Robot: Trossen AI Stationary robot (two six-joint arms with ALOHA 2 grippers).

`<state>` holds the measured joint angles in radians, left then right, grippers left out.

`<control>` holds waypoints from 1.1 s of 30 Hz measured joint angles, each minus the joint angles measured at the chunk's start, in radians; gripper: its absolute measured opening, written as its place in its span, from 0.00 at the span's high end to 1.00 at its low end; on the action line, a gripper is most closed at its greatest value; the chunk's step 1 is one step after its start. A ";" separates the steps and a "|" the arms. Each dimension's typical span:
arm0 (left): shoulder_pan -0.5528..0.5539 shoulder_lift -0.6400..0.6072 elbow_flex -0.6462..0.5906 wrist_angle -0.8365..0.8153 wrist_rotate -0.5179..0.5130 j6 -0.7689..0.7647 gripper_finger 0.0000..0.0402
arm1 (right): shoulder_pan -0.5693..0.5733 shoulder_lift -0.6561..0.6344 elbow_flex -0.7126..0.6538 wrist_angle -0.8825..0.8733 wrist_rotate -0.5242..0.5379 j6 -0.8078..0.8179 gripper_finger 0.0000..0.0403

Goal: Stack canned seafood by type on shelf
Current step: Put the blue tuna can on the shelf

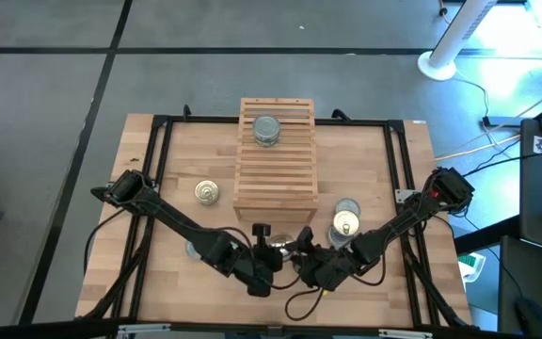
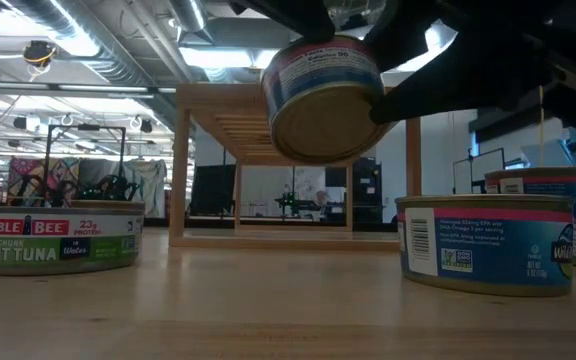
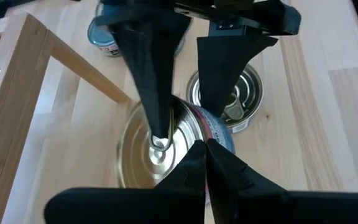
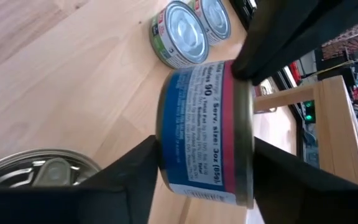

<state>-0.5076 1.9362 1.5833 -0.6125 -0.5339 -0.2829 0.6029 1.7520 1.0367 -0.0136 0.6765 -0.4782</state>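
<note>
A blue-and-red-labelled can of seafood [image 2: 323, 100] hangs tilted above the table's near middle, in front of the shelf [image 1: 276, 151]. My left gripper [image 3: 204, 152] is shut at the can's rim. My right gripper [image 4: 205, 163] straddles the can [image 4: 204, 130] with one finger on each flat end. Another can [image 1: 266, 130] stands on the shelf's far end. On the table stand a gold-topped can [image 1: 206, 192] to the shelf's left and three cans [image 1: 345, 218] to its right, one of them stacked. My left gripper pinches the can at its rim [image 3: 194, 134] with the free ends of its shut fingers, slanting down from the table's near left. My right gripper has the can's two flat ends between its fingers, one finger [image 3: 157, 118] on the gold end [image 3: 135, 162], the other [image 4: 291, 168] on the opposite end. It comes slanting down from the near right. The can is clear of the table, its axis tilted.
To the right of the held can stands a pull-tab can [image 3: 235, 99]. In the low view, a green-labelled tuna can [image 2: 53, 240] is at the near left and blue-labelled cans [image 2: 488, 240] at the near right. The shelf's near slats are bare.
</note>
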 joint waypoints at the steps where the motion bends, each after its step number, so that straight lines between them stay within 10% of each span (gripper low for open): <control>1: 0.000 0.000 0.000 0.000 -0.001 0.000 1.00 | 0.000 0.000 0.000 0.000 0.000 0.000 0.50; 15: 0.000 0.000 0.000 -0.004 -0.002 0.002 0.98 | 0.000 0.001 0.000 0.002 0.014 0.000 0.49; 33: -0.024 -0.182 0.001 0.003 0.019 0.011 0.67 | -0.001 -0.014 0.041 -0.045 0.047 0.003 0.52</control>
<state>-0.5316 1.7545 1.5841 -0.6094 -0.5148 -0.2714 0.6018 1.7380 1.0781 -0.0584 0.7238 -0.4755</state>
